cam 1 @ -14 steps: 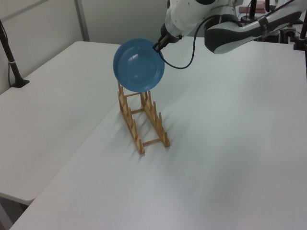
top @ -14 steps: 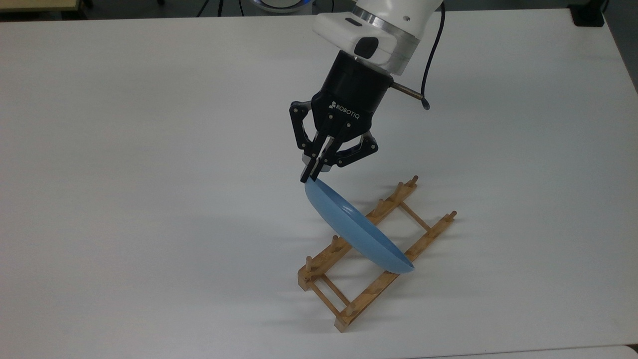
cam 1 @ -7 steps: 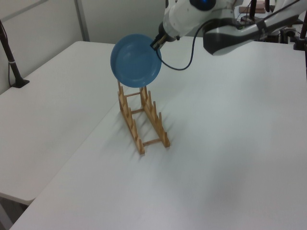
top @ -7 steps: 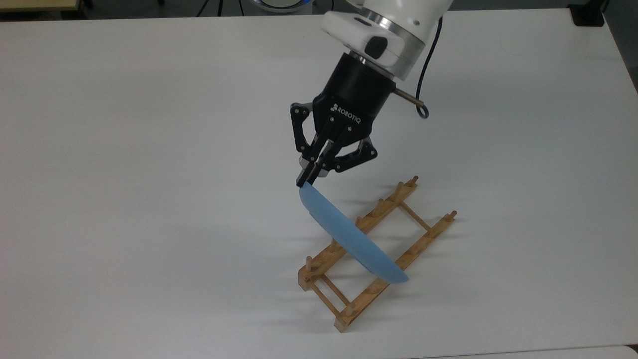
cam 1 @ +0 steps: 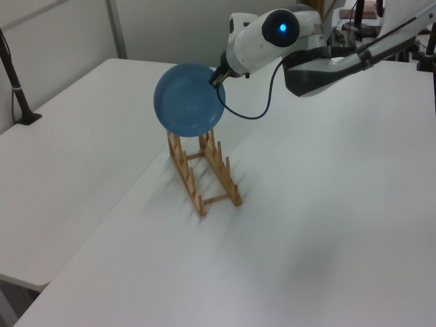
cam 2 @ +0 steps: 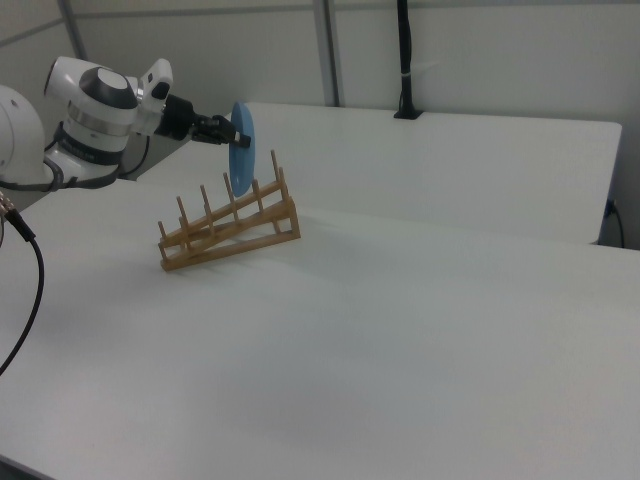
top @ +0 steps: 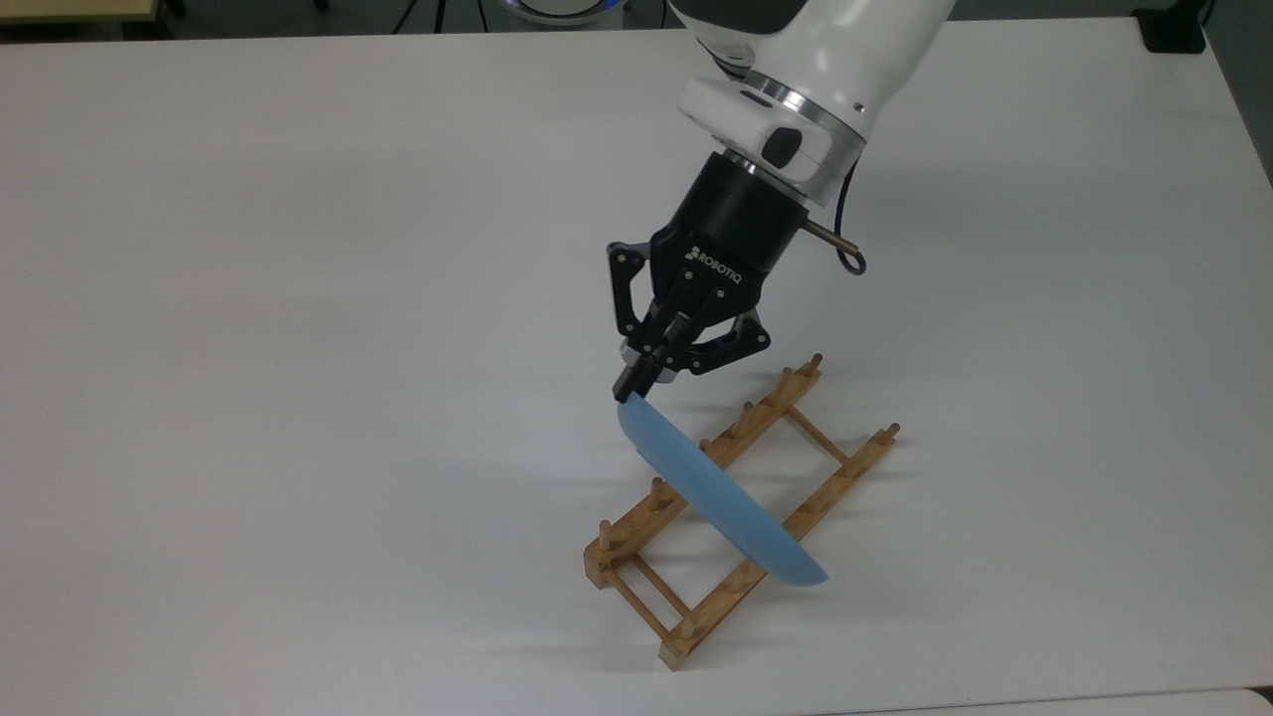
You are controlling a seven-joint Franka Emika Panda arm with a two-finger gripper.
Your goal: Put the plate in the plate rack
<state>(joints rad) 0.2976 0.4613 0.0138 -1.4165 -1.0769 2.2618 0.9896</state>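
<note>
Top view: gripper [top: 636,386], black, two-fingered, hung from a white arm [top: 816,60] and tilted down toward the top view's lower left. Fingers were drawn together, pinching the upper rim of the plate [top: 721,497]. Plate: light blue, round, held on edge and seen nearly edge-on, slanting from the fingertips down toward the top view's lower right, across the middle of the rack [top: 736,517]. Whether its lower edge touched the rails could not be told. Rack: light wood, two parallel rails with upright pegs and thin crossbars, lying diagonally on the white table [top: 298,298]. A dark cable [top: 845,214] looped off the wrist. Left view: plate [cam 1: 189,99] faced the camera, its rim gripped at the left view's upper right by the gripper [cam 1: 216,79]; it stood over the far end of the rack [cam 1: 203,170], its lower edge overlapping the top pegs. Right view: plate [cam 2: 241,139] stood almost vertical at the gripper [cam 2: 232,133], above the taller end of the rack [cam 2: 228,232]. Open room: wide bare tabletop lay on every side of the rack; the table's near edge ran just below the rack's lower end in the top view, and a seam between two tabletops passed beside the rack in the left view.
</note>
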